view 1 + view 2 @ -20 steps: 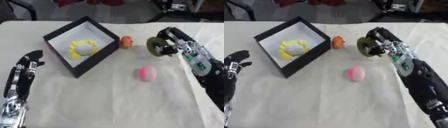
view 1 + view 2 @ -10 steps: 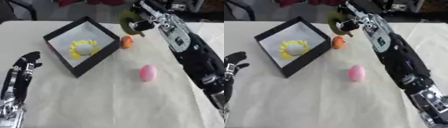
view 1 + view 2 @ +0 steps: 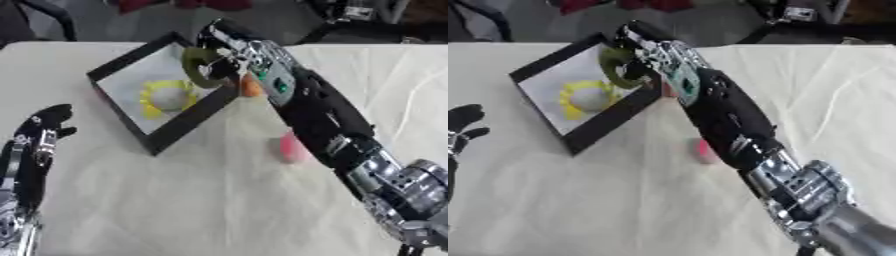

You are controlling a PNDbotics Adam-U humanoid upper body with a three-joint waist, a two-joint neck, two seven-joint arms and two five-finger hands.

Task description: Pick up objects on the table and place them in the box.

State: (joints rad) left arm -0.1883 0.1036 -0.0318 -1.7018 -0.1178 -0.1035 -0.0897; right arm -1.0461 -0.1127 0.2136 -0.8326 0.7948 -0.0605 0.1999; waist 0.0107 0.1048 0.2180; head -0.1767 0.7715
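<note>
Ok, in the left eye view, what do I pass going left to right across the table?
Left hand, open → yellow and white object in the box → green object in the right hand → pink object.

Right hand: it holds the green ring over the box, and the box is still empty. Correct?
Not quite. The right hand does hold the green ring over the black box, but the left eye view shows the box already holds a yellow-and-white object.
</note>
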